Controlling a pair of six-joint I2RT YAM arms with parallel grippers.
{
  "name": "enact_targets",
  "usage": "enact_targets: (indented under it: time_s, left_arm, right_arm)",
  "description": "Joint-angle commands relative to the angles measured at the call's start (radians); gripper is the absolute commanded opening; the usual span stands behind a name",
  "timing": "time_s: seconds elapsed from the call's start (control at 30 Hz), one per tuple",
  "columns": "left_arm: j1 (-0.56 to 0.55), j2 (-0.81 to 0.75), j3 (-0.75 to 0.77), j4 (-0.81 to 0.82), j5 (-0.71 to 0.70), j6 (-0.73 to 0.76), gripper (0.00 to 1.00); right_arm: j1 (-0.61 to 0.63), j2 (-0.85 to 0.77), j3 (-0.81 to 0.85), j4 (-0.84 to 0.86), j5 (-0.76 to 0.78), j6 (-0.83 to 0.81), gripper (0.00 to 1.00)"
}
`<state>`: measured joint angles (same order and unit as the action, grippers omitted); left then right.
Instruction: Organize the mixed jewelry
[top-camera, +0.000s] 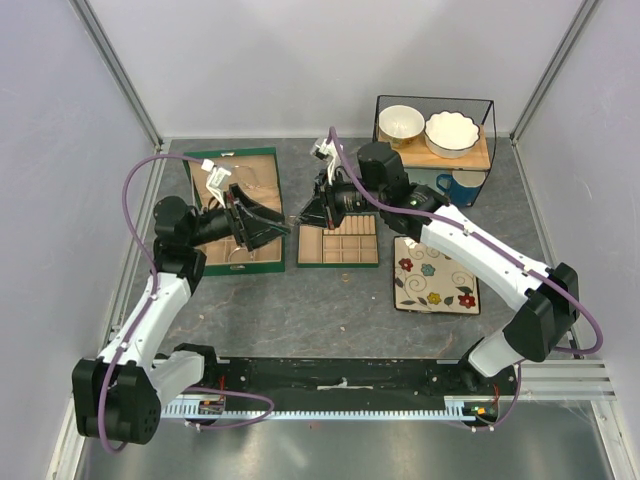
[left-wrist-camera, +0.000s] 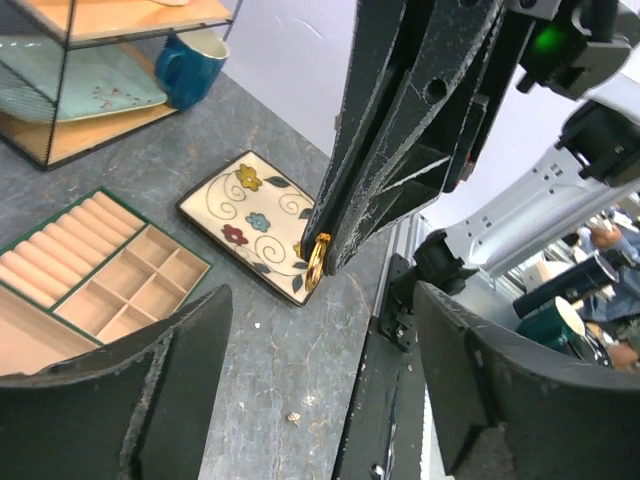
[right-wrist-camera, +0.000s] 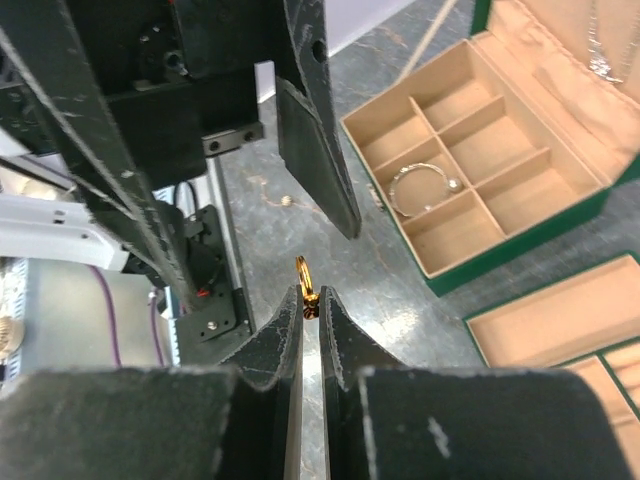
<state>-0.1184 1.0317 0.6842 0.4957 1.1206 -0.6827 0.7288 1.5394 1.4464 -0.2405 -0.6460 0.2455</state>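
Gold ring (right-wrist-camera: 303, 285) pinched between right fingers (right-wrist-camera: 280, 345), lower half hidden, left fingers (left-wrist-camera: 170, 385) spread wide

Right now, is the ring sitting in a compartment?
No, the ring is pinched between the fingertips of the right gripper, held up in the air.

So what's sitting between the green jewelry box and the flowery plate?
The tan compartment tray, lying between green jewelry box and flowery plate; the top view shows it.

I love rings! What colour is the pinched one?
Gold. The ring shows best from the right wrist.
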Motion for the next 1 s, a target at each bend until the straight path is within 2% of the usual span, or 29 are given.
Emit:
enact_targets:
  time_s: [0.0,0.03,0.2,0.33,0.37,0.4,0.5,0.77,0.97]
  left_arm:
    - [0.026,-0.024,0.041,-0.101,-0.077,0.075,0.83]
    - [0.031,-0.025,0.044,-0.114,-0.09,0.081,0.86]
    - [0.074,-0.032,0.066,-0.166,-0.165,0.115,0.88]
    - [0.079,-0.033,0.124,-0.337,-0.281,0.199,0.88]
    - [0.079,-0.033,0.15,-0.359,-0.332,0.212,0.88]
    - [0.079,-0.033,0.161,-0.383,-0.35,0.242,0.88]
    - [0.079,-0.033,0.196,-0.456,-0.436,0.284,0.88]
    - [0.079,-0.045,0.218,-0.571,-0.623,0.374,0.88]
    - [0.079,-0.038,0.212,-0.58,-0.665,0.4,0.88]
  right_arm:
    - [-0.014,-0.03,0.034,-0.042,0.141,-0.06,0.0]
    - [-0.019,-0.036,0.034,-0.052,0.166,-0.067,0.0]
    - [-0.022,-0.045,0.02,-0.108,0.385,-0.1,0.0]
    - [-0.02,-0.004,0.034,-0.16,0.612,-0.081,0.0]
    - [-0.022,0.01,0.04,-0.175,0.644,-0.078,0.0]
    - [-0.02,0.019,0.045,-0.181,0.758,-0.071,0.0]
    - [-0.023,0.076,0.049,-0.192,0.888,-0.042,0.0]
    - [-0.023,0.235,0.083,-0.194,1.045,0.058,0.0]
    - [-0.025,0.336,0.121,-0.198,1.092,0.121,0.0]
